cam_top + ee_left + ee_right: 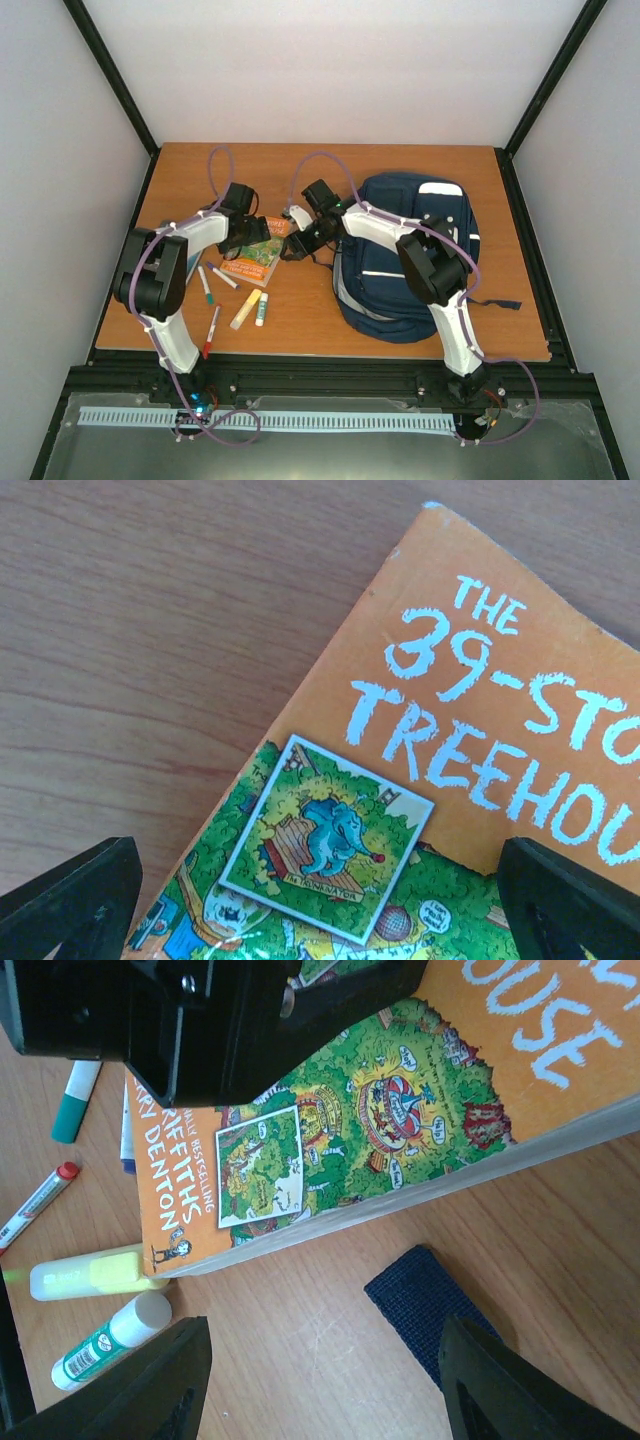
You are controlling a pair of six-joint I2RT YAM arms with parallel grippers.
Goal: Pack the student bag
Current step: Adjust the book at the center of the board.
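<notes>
My left gripper is spread wide and my right is part open, with nothing held in either. My left gripper [320, 910] hangs over the orange book [450, 730], whose cover fills the gap between its fingers. My right gripper [320, 1385] has the book's page edge just ahead of its fingers, with a navy strap end [425, 1300] on the table [560, 1220] in front of the gap, and a glue stick [105, 1340] and yellow highlighter [90, 1278] beside one finger. The student bag [385, 290] lies flat just right of the right fingers in the top view, apart from the left ones
</notes>
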